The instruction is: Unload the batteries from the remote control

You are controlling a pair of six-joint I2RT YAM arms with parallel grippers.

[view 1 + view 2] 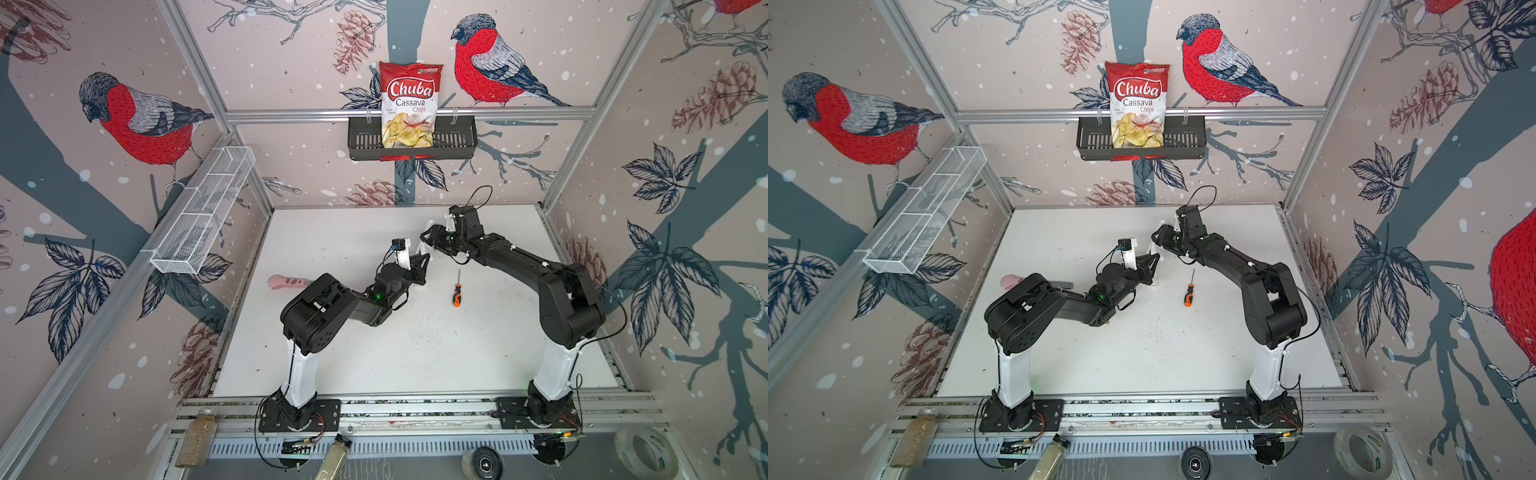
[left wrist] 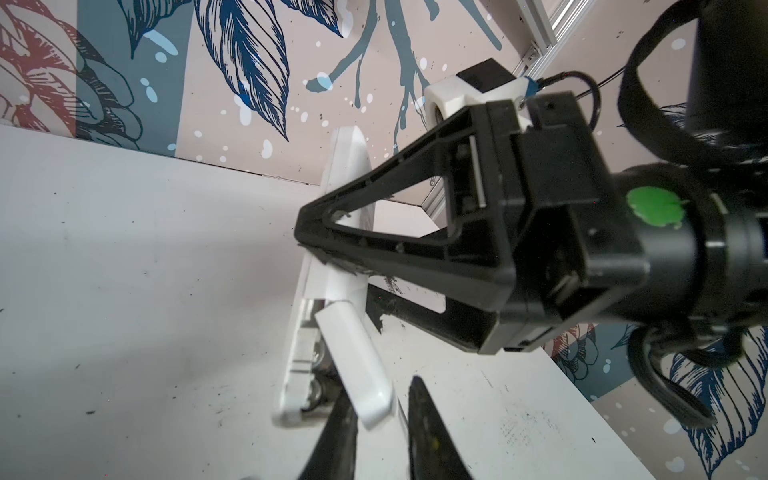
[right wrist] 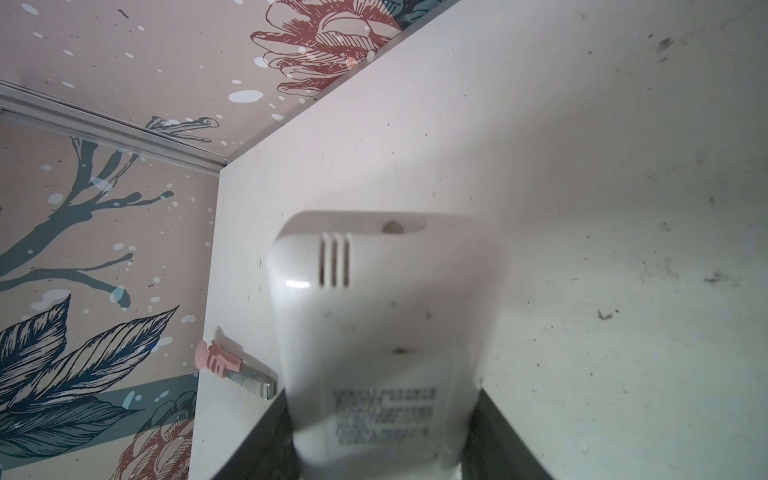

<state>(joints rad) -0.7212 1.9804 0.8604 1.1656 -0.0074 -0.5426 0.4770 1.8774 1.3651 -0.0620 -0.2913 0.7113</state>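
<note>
My right gripper (image 1: 430, 244) (image 3: 382, 415) is shut on the white remote control (image 3: 382, 311) (image 2: 349, 166) and holds it on edge above the table. Both top views show only a sliver of the remote (image 1: 423, 251) (image 1: 1154, 249) between the two grippers. Its white battery cover (image 2: 353, 357) is swung out from the body. My left gripper (image 2: 380, 401) (image 1: 422, 266) has its fingers on either side of the cover's free end, with a thin gap beside one finger. Two round metal ends (image 2: 316, 359) show in the opened compartment. I cannot tell whether they belong to the batteries.
An orange-and-black screwdriver (image 1: 457, 291) (image 1: 1190, 293) lies on the white table right of the grippers. A pink object (image 1: 286, 281) (image 3: 216, 359) lies at the left, by the left arm's elbow. A chips bag (image 1: 409, 104) stands in the black wall basket; a white wire basket (image 1: 203, 212) hangs on the left wall.
</note>
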